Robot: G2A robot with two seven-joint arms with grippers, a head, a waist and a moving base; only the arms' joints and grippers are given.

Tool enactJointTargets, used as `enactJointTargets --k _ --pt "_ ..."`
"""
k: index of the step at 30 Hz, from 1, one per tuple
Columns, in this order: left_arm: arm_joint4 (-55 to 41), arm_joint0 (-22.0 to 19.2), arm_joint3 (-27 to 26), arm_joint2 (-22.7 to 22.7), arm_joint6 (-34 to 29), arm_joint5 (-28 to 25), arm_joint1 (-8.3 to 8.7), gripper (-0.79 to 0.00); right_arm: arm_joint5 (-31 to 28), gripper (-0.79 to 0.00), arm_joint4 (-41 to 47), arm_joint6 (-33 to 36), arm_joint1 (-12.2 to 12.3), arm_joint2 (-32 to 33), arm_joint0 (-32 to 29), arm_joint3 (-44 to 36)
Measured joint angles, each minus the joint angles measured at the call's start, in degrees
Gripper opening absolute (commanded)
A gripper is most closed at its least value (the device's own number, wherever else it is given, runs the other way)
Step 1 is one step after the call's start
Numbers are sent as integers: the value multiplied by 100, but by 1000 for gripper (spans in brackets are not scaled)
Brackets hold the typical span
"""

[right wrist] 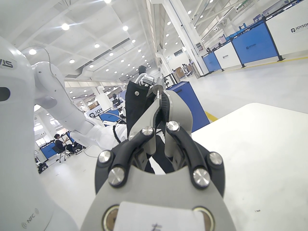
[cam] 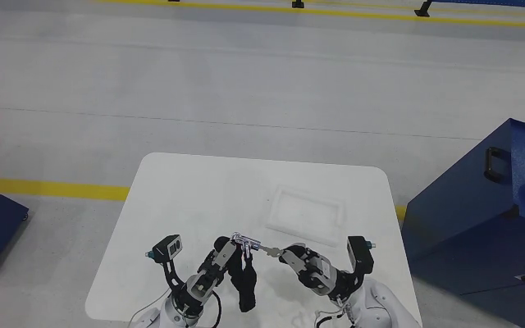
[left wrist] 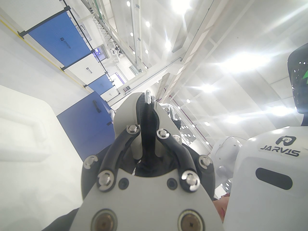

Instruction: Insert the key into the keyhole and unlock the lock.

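1. Here, right jaws clench the key [right wrist: 157, 92], shaft pointing straight out from their tips.
2. Just beyond, left jaws grasp the lock [right wrist: 147, 80] above the counter [cam: 205, 189], facing the key.
3. Key axis lines toward the lock; whether its tip is inside, I cannot tell.

Left arm [cam: 195, 289]: we hold it high over the table [cam: 164, 189]'s near edge, wrist turned inward.
Left gripper [cam: 232, 247]: fingers pinched tight on the lock [cam: 244, 241].
Right arm [cam: 332, 280]: mirrored, over the same table edge.
Right gripper [cam: 288, 254]: fingers clamped on the key [cam: 271, 251].
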Motion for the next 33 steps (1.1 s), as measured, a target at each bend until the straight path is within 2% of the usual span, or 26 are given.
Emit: enactJointTargets --k 33 --pt "0 0 0 0 0 0 0 -785 0 -785 -48 -62 -1 4 -34 -19"
